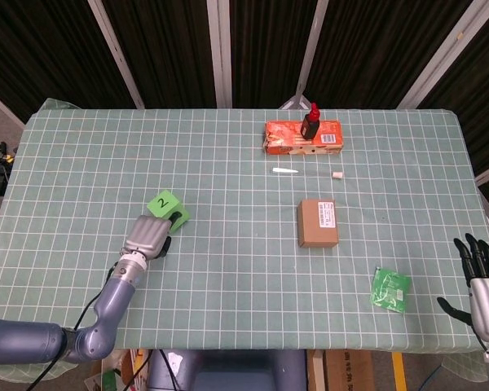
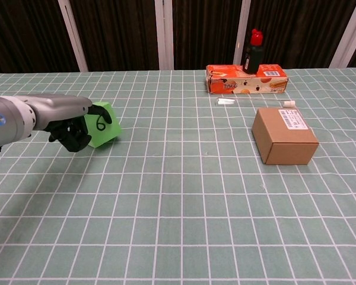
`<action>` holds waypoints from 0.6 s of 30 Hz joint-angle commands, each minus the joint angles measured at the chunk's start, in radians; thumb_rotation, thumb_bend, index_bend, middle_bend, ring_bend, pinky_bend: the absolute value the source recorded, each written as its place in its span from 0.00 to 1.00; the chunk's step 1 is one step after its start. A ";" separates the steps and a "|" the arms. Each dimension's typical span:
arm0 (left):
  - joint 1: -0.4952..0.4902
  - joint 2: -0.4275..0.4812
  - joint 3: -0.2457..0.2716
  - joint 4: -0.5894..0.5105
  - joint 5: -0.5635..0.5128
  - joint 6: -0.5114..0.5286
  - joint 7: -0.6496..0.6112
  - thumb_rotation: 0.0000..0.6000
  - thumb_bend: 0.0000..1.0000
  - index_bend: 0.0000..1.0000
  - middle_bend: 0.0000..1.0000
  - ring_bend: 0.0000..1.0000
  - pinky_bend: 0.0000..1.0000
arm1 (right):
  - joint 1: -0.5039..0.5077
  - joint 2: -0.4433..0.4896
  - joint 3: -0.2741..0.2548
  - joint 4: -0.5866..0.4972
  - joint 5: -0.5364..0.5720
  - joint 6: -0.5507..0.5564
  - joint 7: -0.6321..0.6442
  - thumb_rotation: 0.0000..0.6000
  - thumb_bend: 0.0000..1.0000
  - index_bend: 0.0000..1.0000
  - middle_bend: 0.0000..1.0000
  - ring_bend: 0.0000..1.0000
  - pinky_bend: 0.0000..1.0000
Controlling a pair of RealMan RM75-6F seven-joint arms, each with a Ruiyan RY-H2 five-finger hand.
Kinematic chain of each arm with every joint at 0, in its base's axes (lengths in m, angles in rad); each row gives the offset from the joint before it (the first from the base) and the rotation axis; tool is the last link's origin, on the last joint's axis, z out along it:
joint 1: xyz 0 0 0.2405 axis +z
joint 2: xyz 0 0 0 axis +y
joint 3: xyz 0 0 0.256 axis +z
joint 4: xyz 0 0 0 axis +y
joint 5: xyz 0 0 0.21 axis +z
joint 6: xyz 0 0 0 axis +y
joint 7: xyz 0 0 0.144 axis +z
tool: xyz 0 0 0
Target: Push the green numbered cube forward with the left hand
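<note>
The green numbered cube [image 1: 168,207] [image 2: 103,125] sits left of the table's middle, turned at an angle, with a "2" on top and a "6" on its near face. My left hand [image 1: 148,237] [image 2: 72,123] is just behind it on the near side, fingers curled in, pressing against the cube's near-left face. It holds nothing. My right hand [image 1: 481,283] hangs past the table's front right corner with fingers spread, far from the cube and absent from the chest view.
A brown cardboard box [image 1: 318,222] lies right of centre. An orange carton [image 1: 304,137] with a dark red-capped bottle [image 1: 311,122] on it stands at the back. Small white bits [image 1: 284,171] lie between them. A green packet [image 1: 389,288] lies front right.
</note>
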 commanded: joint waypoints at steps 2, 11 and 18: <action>-0.016 -0.023 -0.025 0.026 -0.018 -0.002 0.009 1.00 0.75 0.17 0.72 0.55 0.67 | 0.002 -0.005 0.003 0.000 0.006 -0.002 -0.008 1.00 0.04 0.07 0.00 0.00 0.00; -0.043 -0.099 -0.044 0.096 -0.056 0.074 0.092 1.00 0.74 0.17 0.72 0.55 0.67 | 0.009 -0.013 0.005 0.006 0.019 -0.017 -0.024 1.00 0.04 0.06 0.00 0.00 0.00; -0.060 -0.166 -0.086 0.151 -0.104 0.122 0.145 1.00 0.74 0.17 0.72 0.55 0.67 | 0.011 -0.014 0.008 0.007 0.027 -0.021 -0.024 1.00 0.05 0.06 0.00 0.00 0.00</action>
